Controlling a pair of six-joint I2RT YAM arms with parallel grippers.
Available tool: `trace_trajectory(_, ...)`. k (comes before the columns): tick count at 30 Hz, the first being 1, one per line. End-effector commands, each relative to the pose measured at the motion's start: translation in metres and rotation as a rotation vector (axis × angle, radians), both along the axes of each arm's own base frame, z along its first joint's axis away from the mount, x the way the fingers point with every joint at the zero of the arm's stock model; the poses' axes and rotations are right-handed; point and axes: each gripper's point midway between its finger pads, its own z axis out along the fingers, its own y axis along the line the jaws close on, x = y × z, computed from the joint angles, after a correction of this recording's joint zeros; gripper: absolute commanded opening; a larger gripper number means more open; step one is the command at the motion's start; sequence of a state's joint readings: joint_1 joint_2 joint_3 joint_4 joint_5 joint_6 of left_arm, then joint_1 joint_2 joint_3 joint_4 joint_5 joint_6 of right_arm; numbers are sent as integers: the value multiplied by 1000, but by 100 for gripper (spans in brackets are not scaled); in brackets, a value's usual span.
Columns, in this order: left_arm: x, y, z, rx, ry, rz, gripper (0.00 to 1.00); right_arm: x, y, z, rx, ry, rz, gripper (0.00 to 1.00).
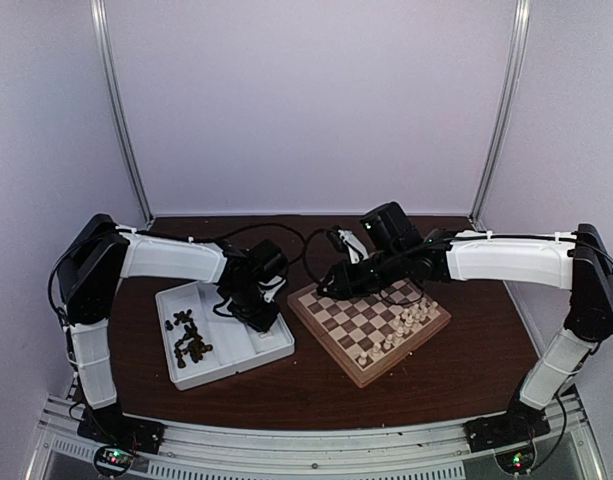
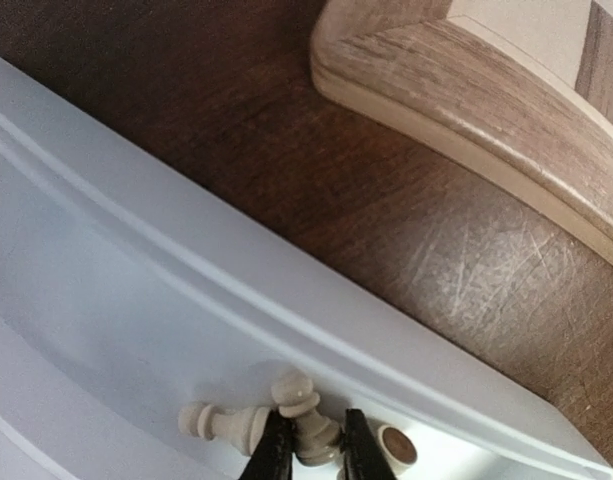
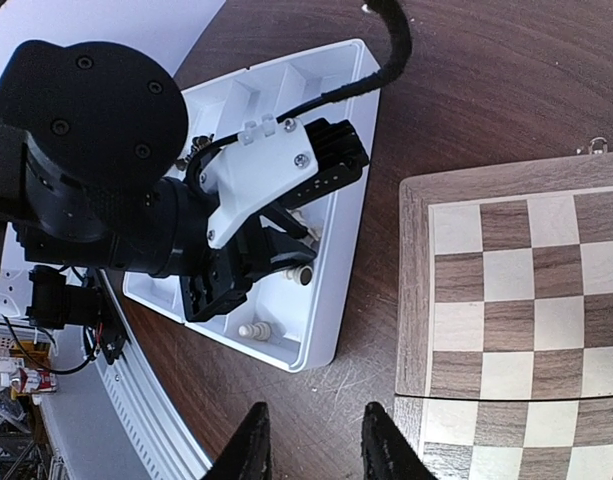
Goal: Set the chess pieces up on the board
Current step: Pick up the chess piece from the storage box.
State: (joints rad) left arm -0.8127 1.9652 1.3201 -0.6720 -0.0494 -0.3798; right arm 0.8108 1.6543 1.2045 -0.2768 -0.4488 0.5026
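The board lies right of centre, with several cream-white chess pieces standing along its right side. Dark brown pieces lie in the left compartment of the white tray. My left gripper is down in the tray's right compartment. In the left wrist view it is shut on a cream pawn, its fingers on either side of the pawn's base. Two more cream pieces lie beside it. My right gripper is open and empty above the table, between tray and board.
The board's light wood rim is close to the tray's edge, with a strip of dark table between them. In the right wrist view a cream piece lies in the tray's near corner. Purple walls enclose the table.
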Motion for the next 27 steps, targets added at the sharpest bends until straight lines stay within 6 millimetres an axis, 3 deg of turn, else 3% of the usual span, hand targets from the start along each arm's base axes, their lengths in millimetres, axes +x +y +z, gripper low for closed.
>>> trace_trajectory(1,-1,-1,10,-11,-41,-25,11,4,2,13,22,-18,3,31)
trace_trajectory(10,-4,-14,71,-269,-267,-132,11,0,19,23,100,24,39,32)
trace_trajectory(19,-28,-24,127,-530,-474,-314,15,-18,60,39,235,103,109,33)
trace_trajectory(22,-36,-26,141,-587,-523,-372,15,-22,68,42,274,133,120,35)
trace_trajectory(27,-49,-30,147,-634,-541,-460,15,-26,82,39,288,169,139,41)
